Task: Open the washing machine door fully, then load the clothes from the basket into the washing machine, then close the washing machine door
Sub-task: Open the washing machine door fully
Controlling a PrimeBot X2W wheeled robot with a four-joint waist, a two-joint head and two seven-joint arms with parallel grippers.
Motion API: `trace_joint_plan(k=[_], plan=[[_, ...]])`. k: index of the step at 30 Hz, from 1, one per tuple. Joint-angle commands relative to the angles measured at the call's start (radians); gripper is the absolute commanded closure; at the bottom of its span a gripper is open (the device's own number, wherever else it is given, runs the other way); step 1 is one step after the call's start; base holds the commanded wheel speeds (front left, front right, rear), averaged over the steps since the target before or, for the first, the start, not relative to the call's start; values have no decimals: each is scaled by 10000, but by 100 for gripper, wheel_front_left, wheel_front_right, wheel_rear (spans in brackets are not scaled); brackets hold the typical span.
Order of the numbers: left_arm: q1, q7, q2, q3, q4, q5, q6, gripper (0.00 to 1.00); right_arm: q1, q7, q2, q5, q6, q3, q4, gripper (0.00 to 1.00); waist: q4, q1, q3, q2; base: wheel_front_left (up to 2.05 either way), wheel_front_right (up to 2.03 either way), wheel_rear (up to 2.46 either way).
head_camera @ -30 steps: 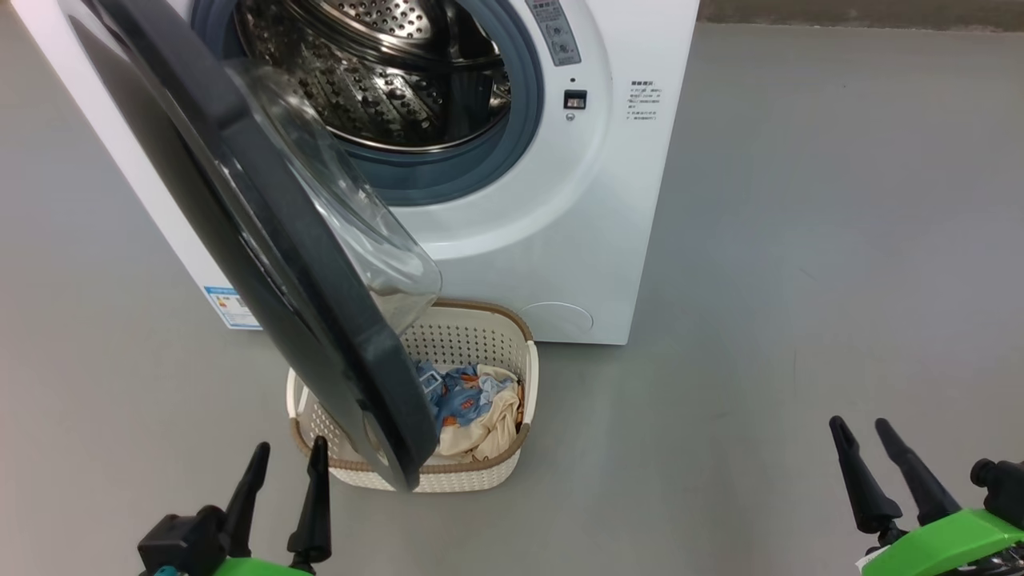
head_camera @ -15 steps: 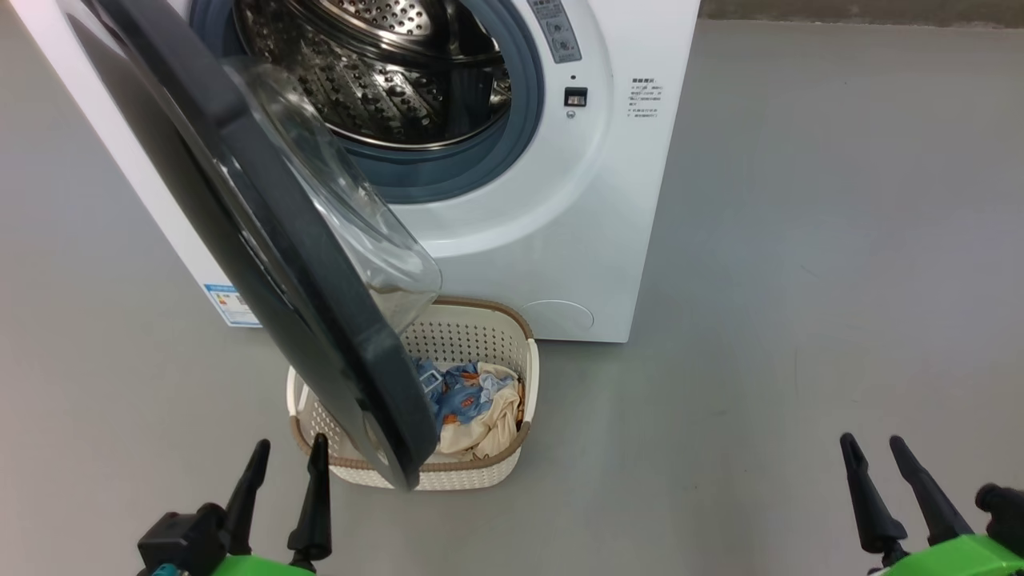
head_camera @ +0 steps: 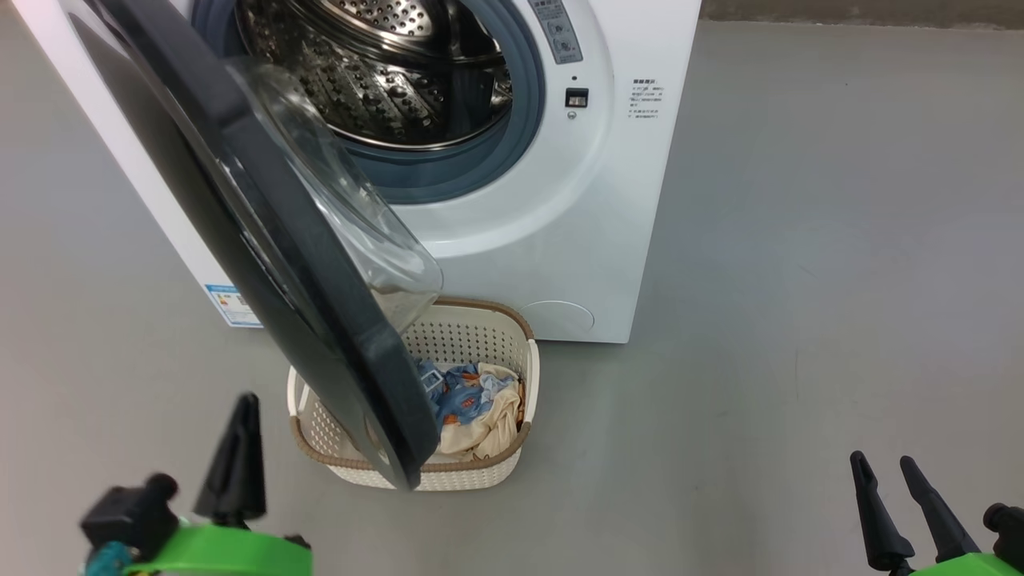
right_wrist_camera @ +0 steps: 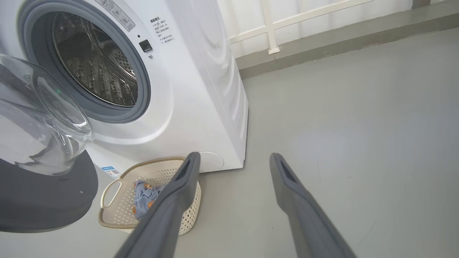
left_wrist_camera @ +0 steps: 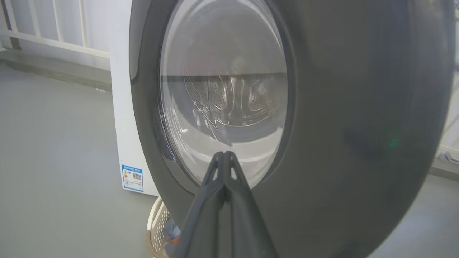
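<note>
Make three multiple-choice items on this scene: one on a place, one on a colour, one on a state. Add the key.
1. Where does the basket stand?
A. On the floor before the washing machine, partly beneath the open door
B. On a table
C. On top of the machine

2. What colour is the basket's rim?
A. Green
B. Brown
C. Black

3. How is the left gripper?
A. Wide open
B. Shut on a garment
C. Shut, holding nothing

Key:
1 A: the head view shows it on the grey floor, under the door's lower edge.
2 B: a brown woven-look band runs round its top.
3 C: its fingers meet with nothing between them.
</note>
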Motion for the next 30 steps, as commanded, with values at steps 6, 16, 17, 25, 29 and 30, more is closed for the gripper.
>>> trace_joint_plan(k=[6, 16, 17, 25, 29, 30], plan=[[-788, -65, 100, 1120, -2027, 179, 149, 100, 88, -120, -89, -198, 16, 49, -379, 0, -17, 0, 24, 0, 0, 0, 0], [-923, -65, 100, -912, -5529, 1066, 665, 100, 95, -120, -33, -337, 16, -73, -494, 0, -55, 0, 73, 0, 0, 0, 0], [-923, -65, 100, -912, -5529, 1066, 665, 100, 95, -120, -33, -337, 16, -73, -494, 0, -55, 0, 73, 0, 0, 0, 0], [-762, -65, 100, -3311, -4573, 284, 619, 100, 82, -120, 1, -401, 16, -80, -543, 0, -123, 0, 105, 0, 0, 0, 0], [-857, -65, 100, -4051, -3208, -594, 488, 100, 107, -120, 0, -409, 16, -38, -541, 0, -178, 0, 91, 0, 0, 0, 0], [-880, -65, 100, -4114, -2957, -812, 468, 100, 110, -120, -2, -410, 16, -40, -543, 0, -185, 0, 95, 0, 0, 0, 0]])
